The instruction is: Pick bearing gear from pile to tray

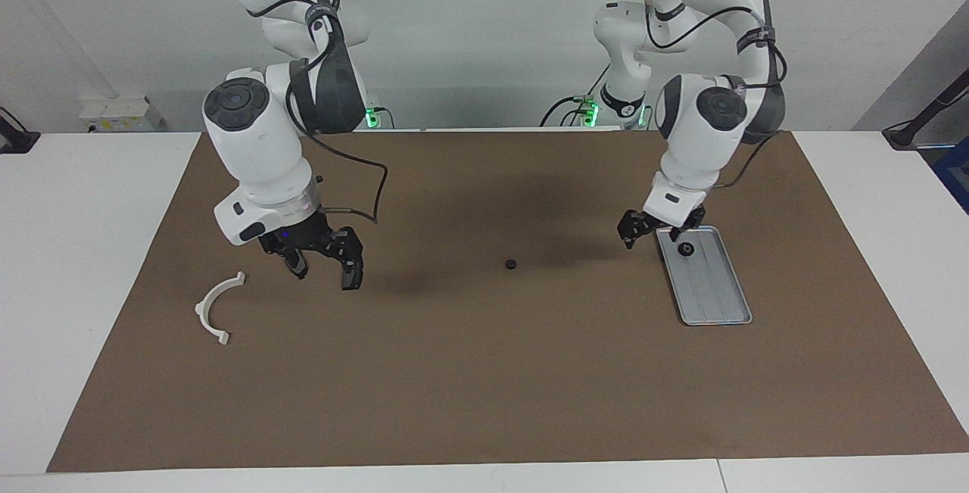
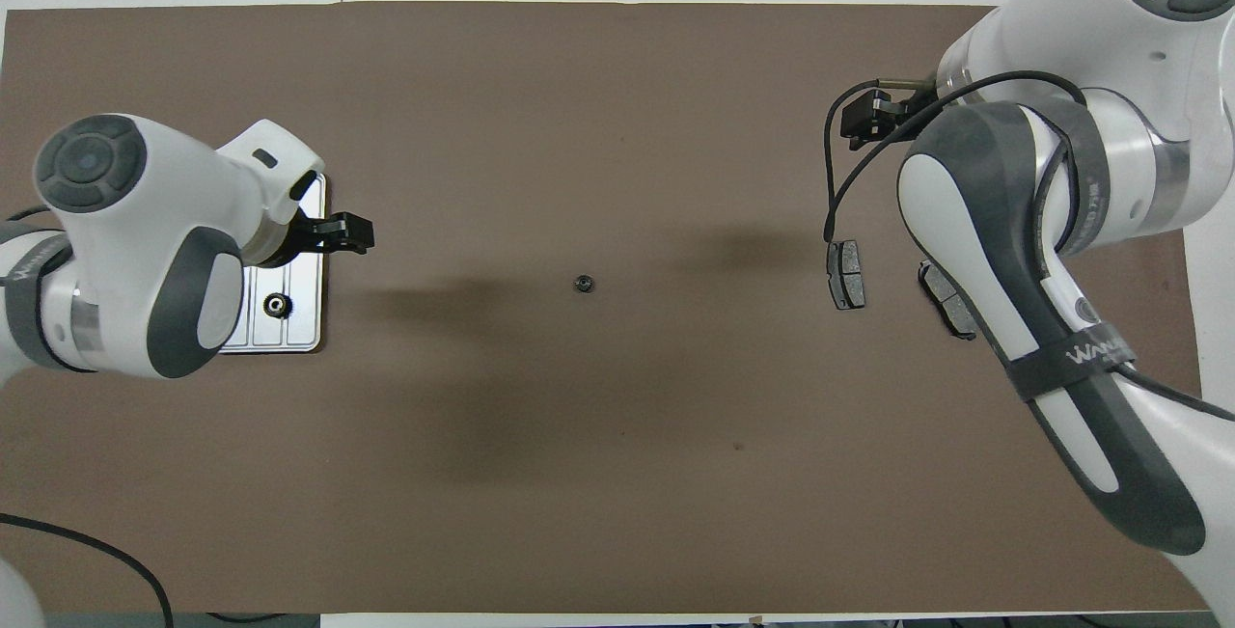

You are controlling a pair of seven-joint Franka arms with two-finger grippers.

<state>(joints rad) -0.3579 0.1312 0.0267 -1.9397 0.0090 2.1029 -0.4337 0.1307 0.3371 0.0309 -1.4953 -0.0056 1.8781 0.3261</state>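
The light-grey ribbed tray (image 1: 715, 292) (image 2: 301, 314) lies toward the left arm's end of the brown mat. A small black bearing gear (image 1: 687, 250) (image 2: 276, 305) rests in the tray's end nearer the robots. My left gripper (image 1: 649, 235) (image 2: 343, 231) hangs open and empty well above the table, just past the tray's edge. A second bearing gear (image 1: 511, 263) (image 2: 582, 283) lies alone mid-mat. The pile's two dark brake pads (image 2: 847, 273) (image 2: 950, 302) and white half-ring bracket (image 1: 216, 304) lie toward the right arm's end. My right gripper (image 1: 324, 275) stands open high up, to one side of the pads, hiding them in the facing view.
The brown mat (image 1: 484, 387) covers most of the white table. In the overhead view the right arm (image 2: 1013, 252) covers the bracket and part of one brake pad.
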